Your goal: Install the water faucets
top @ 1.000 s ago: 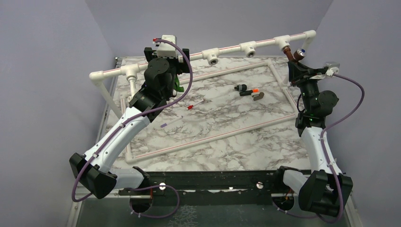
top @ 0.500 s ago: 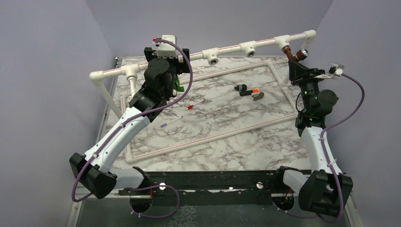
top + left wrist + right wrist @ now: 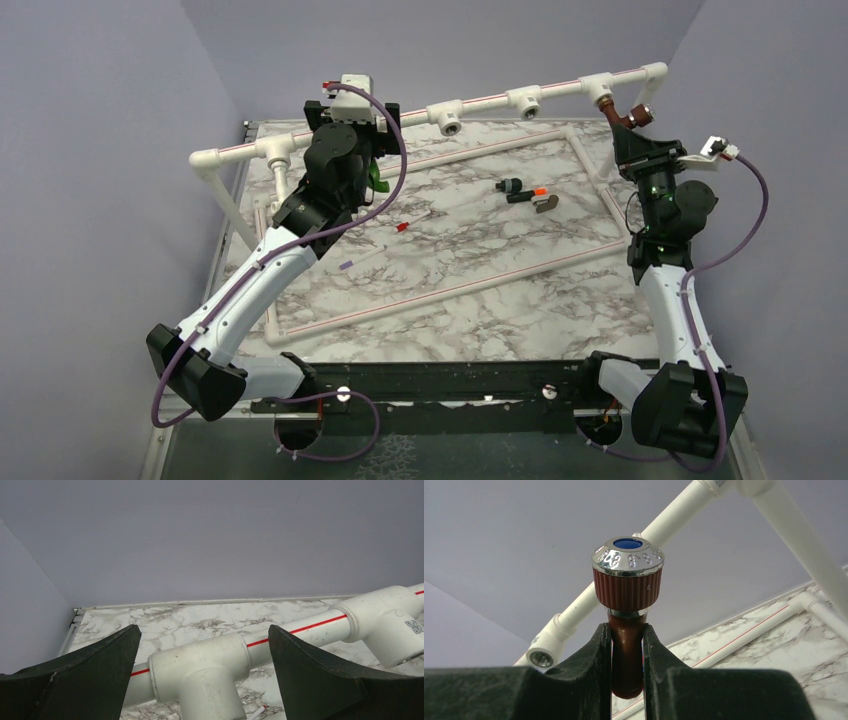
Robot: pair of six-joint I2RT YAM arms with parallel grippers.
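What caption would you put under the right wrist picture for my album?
Right end effector clamped on the copper-coloured faucet, white pipe frame behind.

Right fingers [image 3: 594,655], clamped on copper-coloured faucet [image 3: 627,587], have rolled with the wrist; wrist camera [image 3: 720,150] swung outward.

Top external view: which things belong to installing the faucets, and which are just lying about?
Job: copper-coloured faucet in the right tool; green faucet, partly hidden; white pipe frame.
Lying about: black piece with orange tip; small brown piece; red-tipped stick; purple-tipped stick.
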